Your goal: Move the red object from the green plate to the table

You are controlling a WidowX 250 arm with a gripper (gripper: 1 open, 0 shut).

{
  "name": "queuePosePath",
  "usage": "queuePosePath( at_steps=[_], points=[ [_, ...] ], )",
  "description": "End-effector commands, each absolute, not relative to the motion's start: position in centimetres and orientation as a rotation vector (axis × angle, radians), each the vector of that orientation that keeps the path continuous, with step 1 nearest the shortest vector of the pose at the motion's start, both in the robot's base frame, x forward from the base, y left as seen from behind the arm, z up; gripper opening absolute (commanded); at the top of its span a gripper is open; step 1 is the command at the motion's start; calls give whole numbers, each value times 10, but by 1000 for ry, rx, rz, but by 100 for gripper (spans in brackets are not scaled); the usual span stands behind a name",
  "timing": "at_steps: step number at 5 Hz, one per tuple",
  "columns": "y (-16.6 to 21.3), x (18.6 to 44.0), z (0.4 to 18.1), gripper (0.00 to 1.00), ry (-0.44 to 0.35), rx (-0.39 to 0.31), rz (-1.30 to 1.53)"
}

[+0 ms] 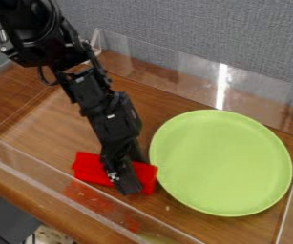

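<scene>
The red object [93,167] lies flat on the table [40,119], just left of the green plate [225,162], which has nothing on it. My gripper [127,179] points down onto the middle of the red object. Its dark fingers stand apart across the block and hide its centre, so red shows on both sides of them. The black arm slants up to the upper left.
Low clear acrylic walls [187,67] ring the table, with the front wall close below the block. The plate fills the right half, and bare wood lies to the left and behind the arm.
</scene>
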State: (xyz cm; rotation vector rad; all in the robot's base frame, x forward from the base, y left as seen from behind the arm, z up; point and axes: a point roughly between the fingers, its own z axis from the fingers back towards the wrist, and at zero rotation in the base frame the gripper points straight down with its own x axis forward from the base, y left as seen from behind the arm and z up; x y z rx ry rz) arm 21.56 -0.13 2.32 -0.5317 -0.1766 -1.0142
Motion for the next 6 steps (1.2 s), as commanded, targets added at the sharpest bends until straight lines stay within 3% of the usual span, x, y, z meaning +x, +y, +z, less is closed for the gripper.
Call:
queuePosePath(
  at_steps=[1, 4, 5, 6],
  points=[
    [10, 204, 11, 0, -79, -582, -918],
    [11, 212, 74, 0, -115, -486, -883],
    [11, 212, 87, 0, -130, -465, -875],
    [12, 214, 88, 0, -130, -464, -869]
  ],
)
